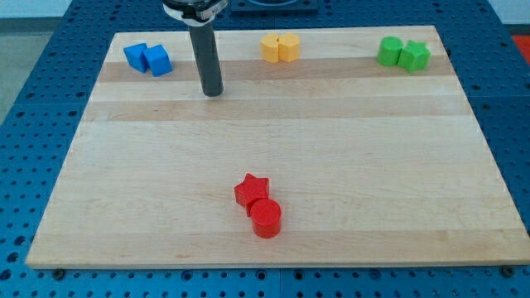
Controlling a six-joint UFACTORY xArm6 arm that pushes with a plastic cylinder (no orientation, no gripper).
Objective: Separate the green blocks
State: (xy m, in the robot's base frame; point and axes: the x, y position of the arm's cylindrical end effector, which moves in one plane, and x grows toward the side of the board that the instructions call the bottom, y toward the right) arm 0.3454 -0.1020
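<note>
Two green blocks sit touching at the view's top right: a rounded green block (390,50) on the left and a green star (415,55) on the right. My tip (213,92) rests on the board at the upper left of centre, far to the left of the green blocks. It is right of the blue pair and touches no block.
Two blue blocks (148,59) sit touching at the top left. Two yellow blocks (281,47) sit touching at the top centre. A red star (251,189) touches a red cylinder (266,218) at the bottom centre. The wooden board (273,157) lies on a blue perforated table.
</note>
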